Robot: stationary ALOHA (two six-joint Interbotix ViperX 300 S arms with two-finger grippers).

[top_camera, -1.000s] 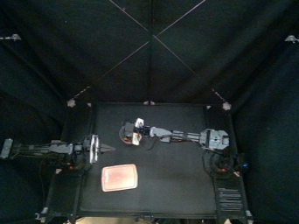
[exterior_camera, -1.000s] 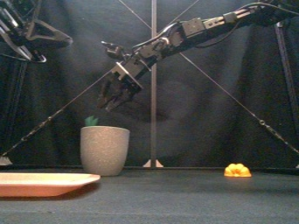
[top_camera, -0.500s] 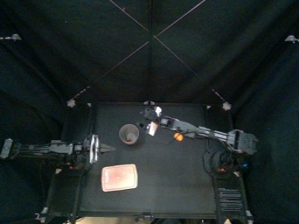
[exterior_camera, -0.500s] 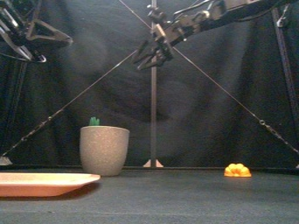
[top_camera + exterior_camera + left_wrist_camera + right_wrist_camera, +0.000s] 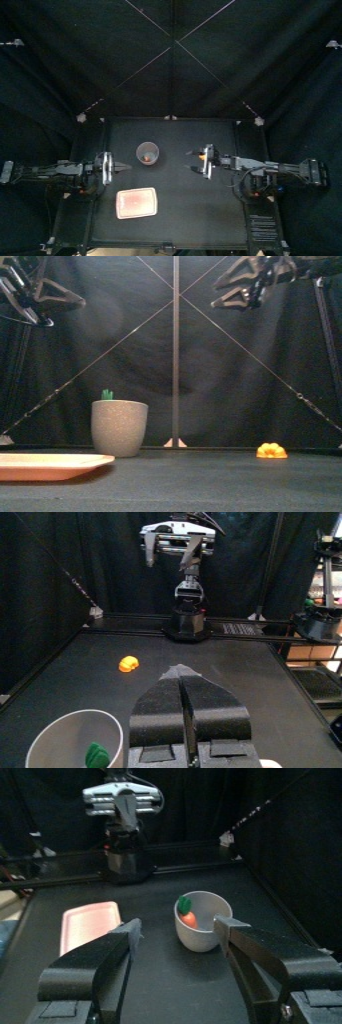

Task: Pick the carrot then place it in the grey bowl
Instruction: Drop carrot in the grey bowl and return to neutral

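The carrot (image 5: 190, 916), orange with a green top (image 5: 107, 395), stands inside the tall grey speckled cup (image 5: 147, 152) at the table's middle left. In the right wrist view my right gripper (image 5: 181, 925) is open and empty, looking down at the cup (image 5: 203, 926) from a distance. In the top view it (image 5: 201, 162) hangs right of the cup; the front view shows it (image 5: 247, 281) high up. My left gripper (image 5: 182, 672) is shut with nothing in it, resting at the table's left (image 5: 110, 170), with the cup (image 5: 74, 742) close by its jaws.
A flat pink tray (image 5: 136, 203) lies near the front left, also seen as the tray (image 5: 94, 923) beside the cup. A small yellow-orange toy (image 5: 271, 451) sits on the table's right half, the same toy (image 5: 130, 664) showing past the left jaws.
My right gripper has pulled back from above the cup toward the right and risen. The carrot stays in the cup. The left arm has not moved.
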